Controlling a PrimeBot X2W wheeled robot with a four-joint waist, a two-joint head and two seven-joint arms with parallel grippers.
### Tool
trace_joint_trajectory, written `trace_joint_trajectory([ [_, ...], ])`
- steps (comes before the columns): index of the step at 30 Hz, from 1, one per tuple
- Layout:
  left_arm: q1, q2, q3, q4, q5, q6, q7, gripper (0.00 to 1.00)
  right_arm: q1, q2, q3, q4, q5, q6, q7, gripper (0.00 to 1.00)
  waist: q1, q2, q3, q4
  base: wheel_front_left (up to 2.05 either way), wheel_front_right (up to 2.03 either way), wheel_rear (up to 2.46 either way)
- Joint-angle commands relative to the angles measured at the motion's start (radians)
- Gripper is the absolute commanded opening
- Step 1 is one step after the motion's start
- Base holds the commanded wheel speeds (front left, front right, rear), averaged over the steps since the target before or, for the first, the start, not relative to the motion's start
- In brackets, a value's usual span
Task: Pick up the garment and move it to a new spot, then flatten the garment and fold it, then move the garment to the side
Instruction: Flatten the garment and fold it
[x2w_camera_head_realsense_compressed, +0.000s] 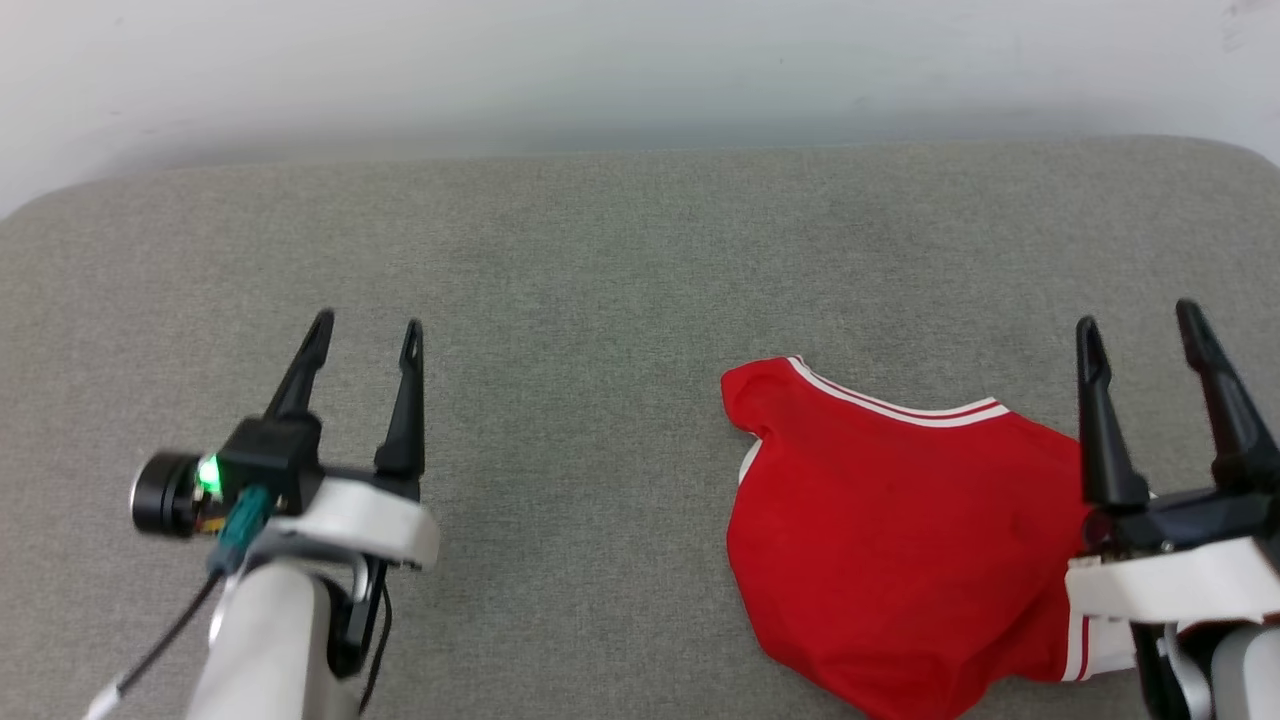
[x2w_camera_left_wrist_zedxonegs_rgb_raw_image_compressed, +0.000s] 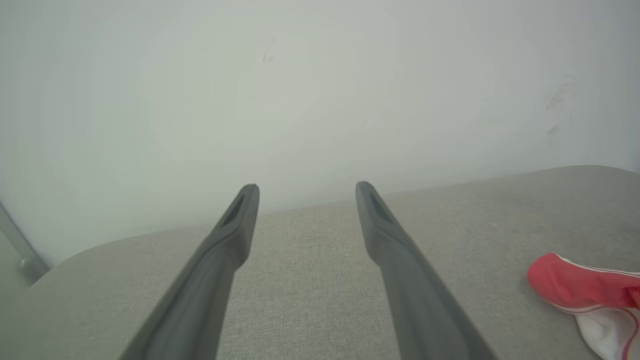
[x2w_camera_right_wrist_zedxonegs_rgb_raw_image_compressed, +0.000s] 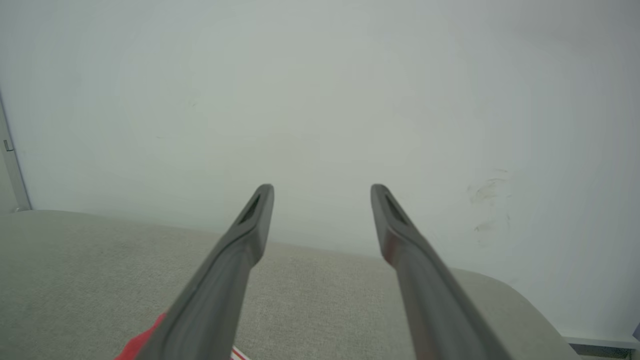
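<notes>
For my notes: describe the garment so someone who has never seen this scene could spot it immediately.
Start at the wide grey fabric surface below the pale wall. On its right side, by the open right end effector, lies the garment, loosely bunched. It is the one bright red thing there, with white striped trim.

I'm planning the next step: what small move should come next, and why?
Probably lower the right tool onto the shirt at its right edge and pinch it. Both tools stand open and empty, the shirt lies rumpled rather than flat, and that edge is by this tool, far from the left tool.
</notes>
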Motion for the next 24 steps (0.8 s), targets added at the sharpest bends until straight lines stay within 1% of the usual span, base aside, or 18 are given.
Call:
trace_joint_trajectory([
  [1, -0.069, 0.025, -0.027, 0.028, 0.000, -0.012, 0.008, 1.00, 0.042, 0.028, -0.002, -0.023, -0.009, -0.001, -0.011, 1.00, 0.0000, 0.0000, 0.004, -0.006, 0.00, 0.00, 0.00],
  [6, -0.254, 0.090, -0.149, 0.085, -0.025, -0.026, 0.119, 1.00, 0.109, 0.071, 0.008, -0.076, -0.030, -0.001, -0.022, 1.00, 0.0000, 0.0000, 0.020, -0.027, 0.00, 0.00, 0.00],
  [8, -0.333, 0.124, -0.244, 0.099, -0.068, -0.027, 0.183, 1.00, 0.131, 0.083, 0.008, -0.099, -0.030, -0.001, -0.024, 1.00, 0.0000, 0.0000, 0.030, -0.040, 0.00, 0.00, 0.00],
  [10, -0.414, 0.152, -0.325, 0.109, -0.143, -0.026, 0.241, 1.00, 0.141, 0.090, 0.007, -0.115, -0.033, -0.001, -0.025, 1.00, 0.0000, 0.0000, 0.043, -0.051, 0.00, 0.00, 0.00],
  [11, -0.459, 0.174, -0.368, 0.110, -0.171, -0.026, 0.267, 1.00, 0.147, 0.093, 0.008, -0.121, -0.034, -0.001, -0.026, 1.00, 0.0000, 0.0000, 0.050, -0.057, 0.00, 0.00, 0.00],
  [17, -0.694, 0.258, -0.653, 0.113, -0.332, -0.026, 0.439, 1.00, 0.132, 0.100, 0.016, -0.140, -0.045, -0.001, -0.026, 1.00, 0.0000, 0.0000, 0.101, -0.093, 0.00, 0.00, 0.00],
  [18, -0.694, 0.258, -0.653, 0.113, -0.332, -0.026, 0.439, 1.00, 0.132, 0.100, 0.016, -0.140, -0.045, -0.001, -0.026, 1.00, 0.0000, 0.0000, 0.101, -0.093, 0.00, 0.00, 0.00],
  [24, -0.896, 0.292, -0.922, 0.106, -0.578, -0.026, 0.675, 1.00, 0.096, 0.101, 0.033, -0.161, -0.035, -0.001, -0.027, 1.00, 0.0000, 0.0000, 0.158, -0.127, 0.00, 0.00, 0.00],
])
